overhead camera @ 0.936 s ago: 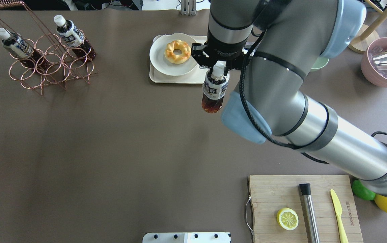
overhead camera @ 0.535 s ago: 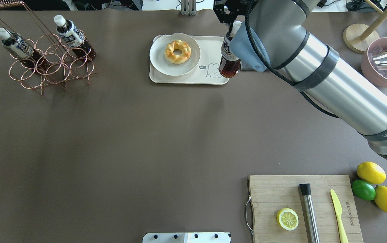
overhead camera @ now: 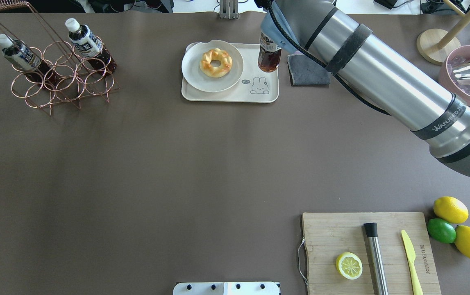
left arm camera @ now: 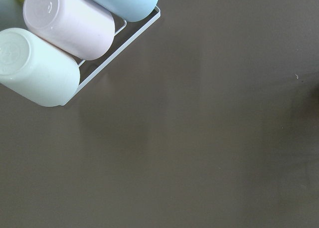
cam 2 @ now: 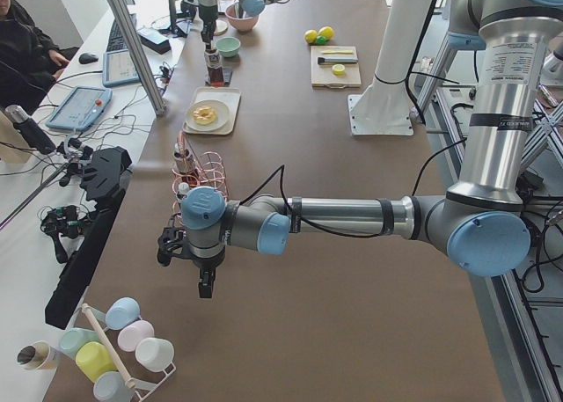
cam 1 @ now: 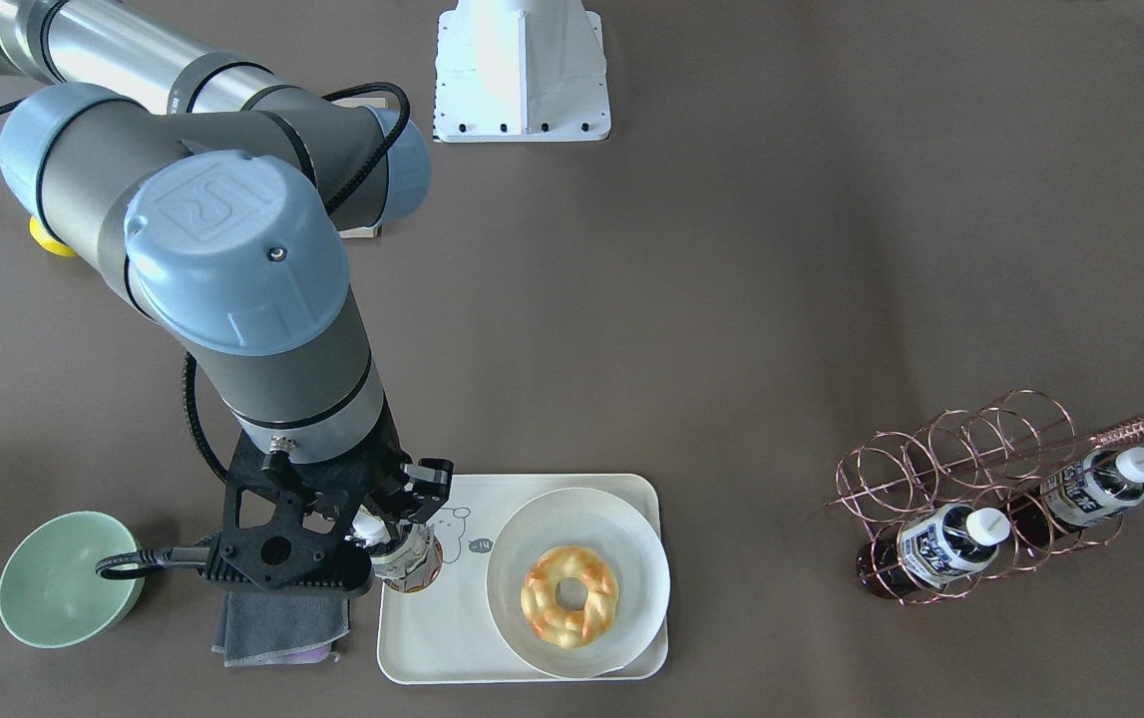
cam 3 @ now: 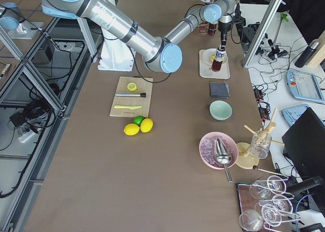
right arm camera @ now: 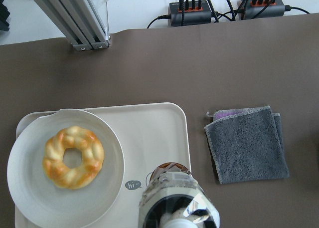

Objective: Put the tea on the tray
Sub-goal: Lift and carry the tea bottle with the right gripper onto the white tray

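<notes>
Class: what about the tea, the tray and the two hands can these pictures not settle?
Whether the tea touches the tray: right wrist view looks straight down it; right hand partly covers it in the front-facing view.
Right hand: overhead, behind the right arm.

Dark brown tea [overhead camera: 268,61], cream-white tray [overhead camera: 226,96] — thin line-drawn rabbit [overhead camera: 259,86], golden-orange doughnut [overhead camera: 216,62] on white plate [overhead camera: 194,76], grey cloth [overhead camera: 306,73], copper wire rack [overhead camera: 48,78], mint-green bowl [cam 1: 58,588]

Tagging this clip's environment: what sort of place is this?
Most likely a robotics lab, not a real café: an aluminium frame post, an operator at a desk beside the table, and power strips along its far edge.
</notes>
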`<state>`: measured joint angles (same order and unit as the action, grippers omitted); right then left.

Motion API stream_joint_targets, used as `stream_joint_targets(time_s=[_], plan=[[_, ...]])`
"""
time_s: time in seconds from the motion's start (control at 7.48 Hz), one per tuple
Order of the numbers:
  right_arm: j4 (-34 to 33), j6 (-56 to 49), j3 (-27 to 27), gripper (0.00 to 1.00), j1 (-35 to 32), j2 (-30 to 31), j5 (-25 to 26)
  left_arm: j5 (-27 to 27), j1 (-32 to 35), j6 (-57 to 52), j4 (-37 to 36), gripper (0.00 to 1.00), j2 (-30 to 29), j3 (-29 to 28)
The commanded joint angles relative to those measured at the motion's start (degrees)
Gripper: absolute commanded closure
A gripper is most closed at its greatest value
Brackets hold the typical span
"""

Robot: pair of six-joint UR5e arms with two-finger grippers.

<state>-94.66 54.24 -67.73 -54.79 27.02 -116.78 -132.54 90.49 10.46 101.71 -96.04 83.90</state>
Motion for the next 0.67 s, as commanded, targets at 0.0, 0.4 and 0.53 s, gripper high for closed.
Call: stream_joint_targets(time_s=[0.0,0.4,0.53], plan=[[4.05,0.08,3.75,1.0,1.43,-0.04,0.59,0.0,-0.05,0.0,-0.11,0.02,-0.2,-0.23],[4.22,0.16,3.75,1.0,2.58,0.31,1.2,0.0,-0.05,0.0,-0.02,0.02,-0.73,-1.11],[4.31,0.16,3.83,1.0,2.49,0.4,1.55,0.0,-0.05,0.0,-0.02,0.02,-0.73,-1.11]])
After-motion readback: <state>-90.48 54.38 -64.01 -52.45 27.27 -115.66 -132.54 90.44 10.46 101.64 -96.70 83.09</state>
